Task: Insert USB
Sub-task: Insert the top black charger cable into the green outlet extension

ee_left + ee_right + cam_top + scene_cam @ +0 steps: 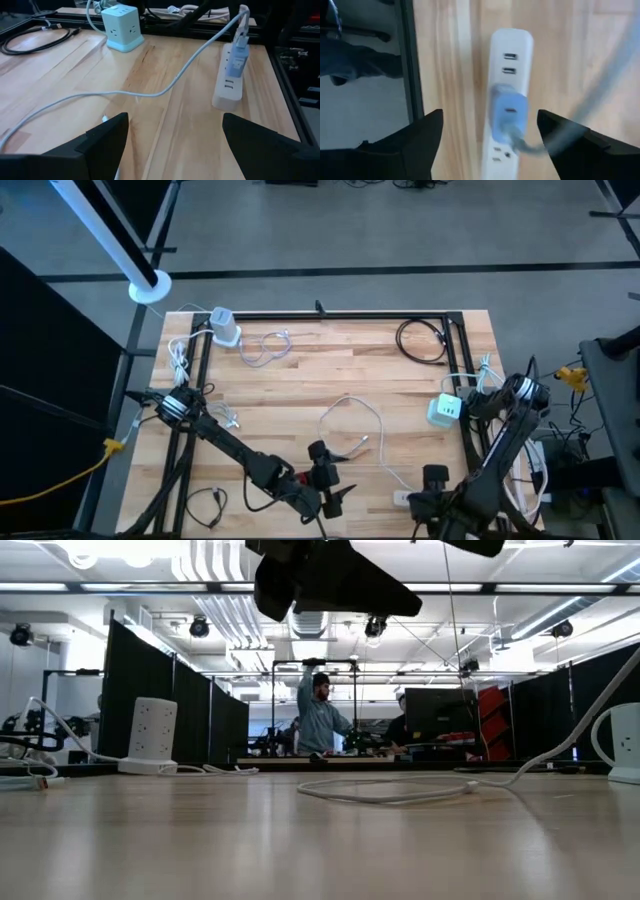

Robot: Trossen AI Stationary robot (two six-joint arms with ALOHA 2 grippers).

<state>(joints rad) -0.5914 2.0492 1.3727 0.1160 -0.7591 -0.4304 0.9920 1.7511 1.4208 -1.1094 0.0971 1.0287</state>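
A: Where's the blue USB plug (509, 111)?
B: Seated in the white rectangular power strip (509, 55) on the pale wooden tabletop (165, 125); its grey cable (150, 94) trails off.
A: The pincers?
B: Right pincer (487, 137) directly above the plug, fingers apart, gripping nothing; left pincer (172, 142) nearby, also spread wide.

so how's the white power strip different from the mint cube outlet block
The white power strip is long and flat, lying on the wood; the mint cube outlet block is squat and boxy. The strip has a blue plug in it, its grey cable trailing across the table; no plug shows on the cube's visible faces. Both sit on the table.
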